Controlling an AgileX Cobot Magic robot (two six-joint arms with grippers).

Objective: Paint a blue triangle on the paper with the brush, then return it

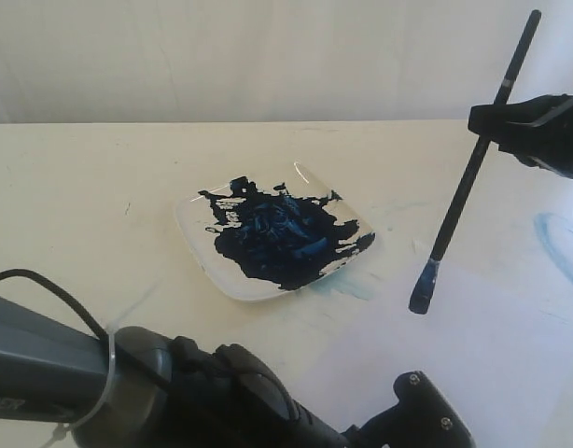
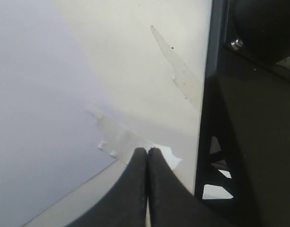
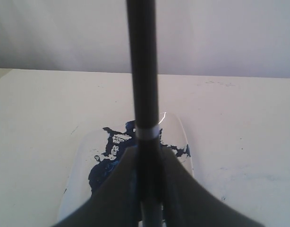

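The brush (image 1: 464, 191) is a long black stick with a silver band. It hangs tilted in the air to the right of the plate, its dark-blue bristles (image 1: 423, 294) lowest and well above the table. My right gripper (image 1: 487, 126) is shut on its upper shaft, and in the right wrist view the brush (image 3: 141, 71) runs up between the fingers of the right gripper (image 3: 147, 153). My left gripper (image 2: 147, 152) is shut on nothing, over a taped corner of the pale bluish paper (image 2: 41, 118). No blue triangle is in view.
A square white plate (image 1: 198, 247) smeared with dark blue paint sits mid-table, also visible as the plate (image 3: 81, 161) below the right gripper. A faint light-blue curved smear (image 1: 557, 243) marks the far right. Clear tape (image 2: 119, 137) holds the paper's corner. A black frame (image 2: 244, 142) borders the table edge.
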